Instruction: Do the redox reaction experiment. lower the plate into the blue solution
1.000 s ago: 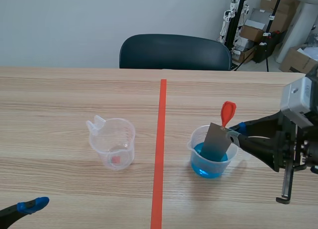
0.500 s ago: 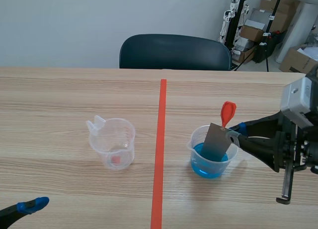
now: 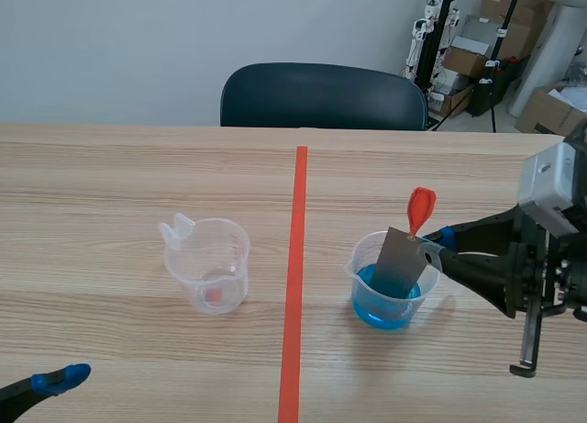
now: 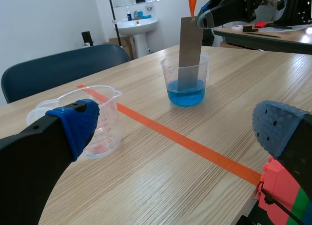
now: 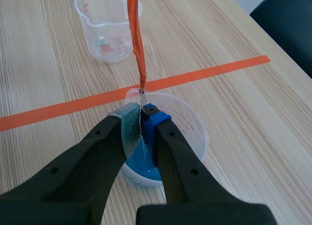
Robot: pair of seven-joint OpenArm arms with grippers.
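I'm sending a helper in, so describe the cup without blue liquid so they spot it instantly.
Find the orange-red tape line down the wooden table. On the robot's left of it stands a clear cup with a spout. Unlike the other cup, it holds no blue liquid or metal plate.

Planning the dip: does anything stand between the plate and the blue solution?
Nothing visible does. The right gripper is shut on the plate, whose lower end already sits in the blue solution inside the beaker.
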